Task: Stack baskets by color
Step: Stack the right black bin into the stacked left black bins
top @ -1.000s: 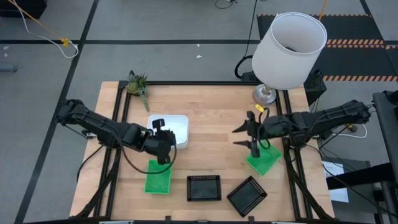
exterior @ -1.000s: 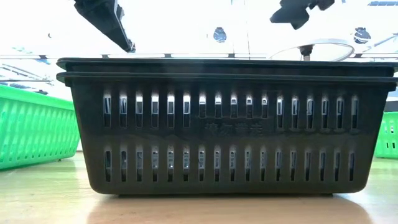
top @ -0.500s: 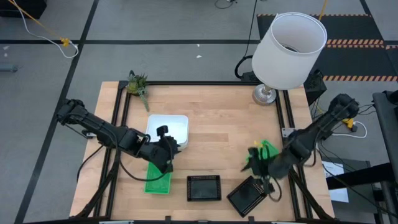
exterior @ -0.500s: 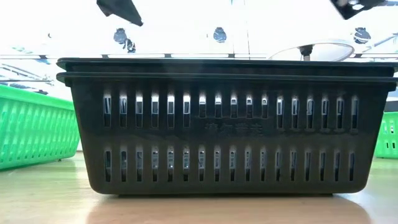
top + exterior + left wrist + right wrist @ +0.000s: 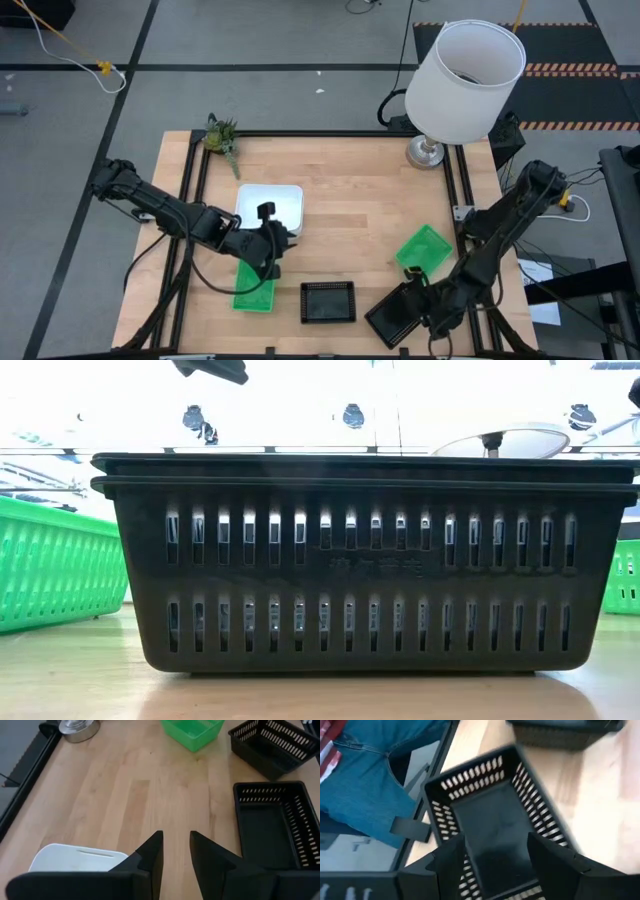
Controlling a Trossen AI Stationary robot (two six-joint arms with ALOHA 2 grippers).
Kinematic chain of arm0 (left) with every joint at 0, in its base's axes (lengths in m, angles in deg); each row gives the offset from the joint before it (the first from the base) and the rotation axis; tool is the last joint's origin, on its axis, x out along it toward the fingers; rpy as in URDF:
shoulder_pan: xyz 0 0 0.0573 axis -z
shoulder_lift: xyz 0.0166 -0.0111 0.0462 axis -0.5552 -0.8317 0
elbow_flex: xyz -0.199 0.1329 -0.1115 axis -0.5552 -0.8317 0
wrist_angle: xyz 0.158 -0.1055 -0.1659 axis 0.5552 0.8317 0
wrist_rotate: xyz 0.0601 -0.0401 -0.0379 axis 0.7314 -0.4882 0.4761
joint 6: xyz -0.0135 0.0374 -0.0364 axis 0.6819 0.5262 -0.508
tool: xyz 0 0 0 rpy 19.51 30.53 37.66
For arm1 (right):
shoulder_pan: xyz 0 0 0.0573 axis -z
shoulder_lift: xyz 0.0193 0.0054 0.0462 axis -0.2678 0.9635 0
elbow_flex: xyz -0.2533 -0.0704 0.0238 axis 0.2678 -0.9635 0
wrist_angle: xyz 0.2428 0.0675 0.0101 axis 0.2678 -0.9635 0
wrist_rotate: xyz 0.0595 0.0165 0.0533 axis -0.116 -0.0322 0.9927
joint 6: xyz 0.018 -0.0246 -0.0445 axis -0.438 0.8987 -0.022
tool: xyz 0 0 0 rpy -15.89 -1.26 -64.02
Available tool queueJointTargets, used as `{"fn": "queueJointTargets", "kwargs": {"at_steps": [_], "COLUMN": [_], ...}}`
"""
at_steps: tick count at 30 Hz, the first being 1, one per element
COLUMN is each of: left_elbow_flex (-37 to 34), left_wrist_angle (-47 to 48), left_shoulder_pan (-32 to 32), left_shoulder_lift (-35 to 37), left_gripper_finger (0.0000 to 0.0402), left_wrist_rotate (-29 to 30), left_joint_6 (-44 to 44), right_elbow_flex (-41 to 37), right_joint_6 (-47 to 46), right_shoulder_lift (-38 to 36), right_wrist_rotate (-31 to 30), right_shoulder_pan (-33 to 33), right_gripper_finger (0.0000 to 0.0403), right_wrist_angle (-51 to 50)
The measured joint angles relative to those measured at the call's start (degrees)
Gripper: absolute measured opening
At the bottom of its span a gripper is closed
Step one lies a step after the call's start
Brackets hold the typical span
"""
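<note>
Right gripper (image 5: 418,305) now hanging over tilted black basket (image 5: 397,313), jaws wide, empty, having left green basket (image 5: 424,248) on counter (image 5: 340,240); black stacking looks next. Left gripper (image 5: 266,262), jaws part open, empty, hovering over table beside white basket

Wooden table (image 5: 340,190): white basket (image 5: 278,205), green baskets (image 5: 424,250), black baskets (image 5: 328,302), lamp base (image 5: 424,152), plant sprig (image 5: 221,137).

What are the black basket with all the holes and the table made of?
The black basket looks like moulded plastic with a dull, slightly shiny finish: its walls are thin, with neat rows of even slots and a rolled rim. The table top looks like pale wood, probably smooth and sealed: long planks and grain lines show, with a dark frame, likely metal, around it.
</note>
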Motion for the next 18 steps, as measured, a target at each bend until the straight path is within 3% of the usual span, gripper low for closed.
{"fn": "queueJointTargets", "kwargs": {"at_steps": [6, 11, 18], "left_elbow_flex": [0.0, 0.0, 0.0], "left_wrist_angle": [0.0, 0.0, 0.0], "left_shoulder_pan": [-0.2, -1.8, -4.9], "left_shoulder_lift": [0.0, 0.0, 0.0], "left_gripper_finger": [0.0097, 0.0097, 0.0097], "left_wrist_rotate": [0.0, 0.0, -0.9], "left_joint_6": [4.4, 5.6, 5.1], "right_elbow_flex": [0.0, 0.0, 0.0], "right_joint_6": [-7.3, -8.7, -6.5], "right_shoulder_lift": [4.0, 5.8, 8.4], "right_wrist_rotate": [4.3, 4.3, 2.9], "right_shoulder_pan": [-3.1, -5.3, -5.6], "right_gripper_finger": [0.0208, 0.0207, 0.0166], "right_wrist_angle": [3.8, 6.3, 6.2]}}
